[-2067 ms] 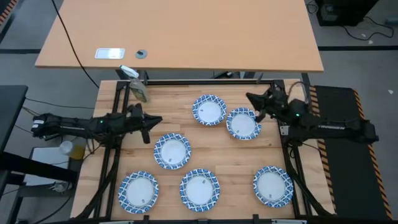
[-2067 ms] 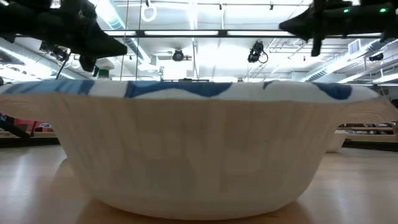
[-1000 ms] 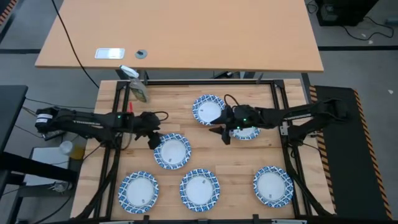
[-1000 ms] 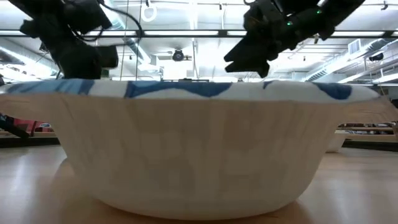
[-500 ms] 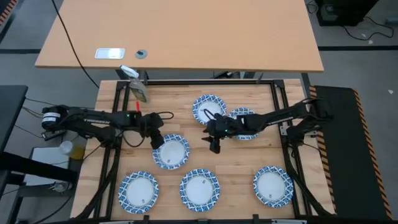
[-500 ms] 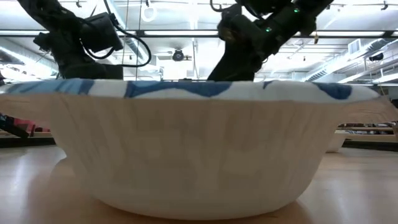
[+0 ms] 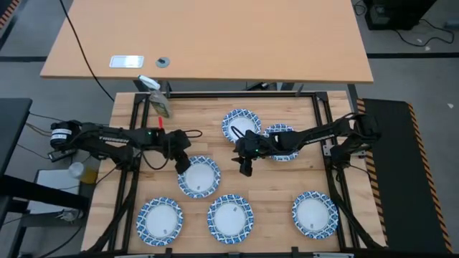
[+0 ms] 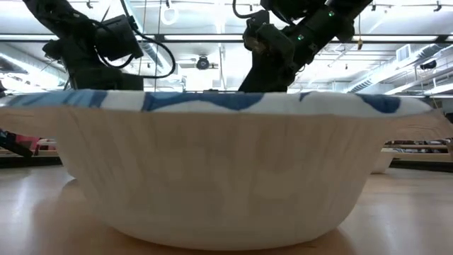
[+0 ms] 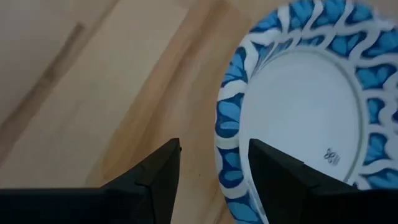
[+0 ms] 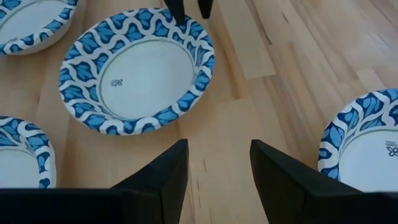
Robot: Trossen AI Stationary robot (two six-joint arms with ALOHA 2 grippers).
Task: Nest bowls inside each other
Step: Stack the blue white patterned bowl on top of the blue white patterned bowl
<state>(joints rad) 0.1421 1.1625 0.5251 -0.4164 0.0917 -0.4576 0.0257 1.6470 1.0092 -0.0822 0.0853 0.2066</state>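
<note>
Wooden tabletop held six separate bowls. Your left gripper hovered open at the middle bowl rim; right gripper open, empty. Next, you needed to straddle that rim and close.

bowls: white ctr, blue/white wavy rim | table: light wood

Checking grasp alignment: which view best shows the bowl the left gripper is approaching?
The left wrist view: the bowl's rim sits right beside the open left gripper. The high view shows it whole but small. The right wrist view shows it farther off. In the low view it is hidden.
</note>
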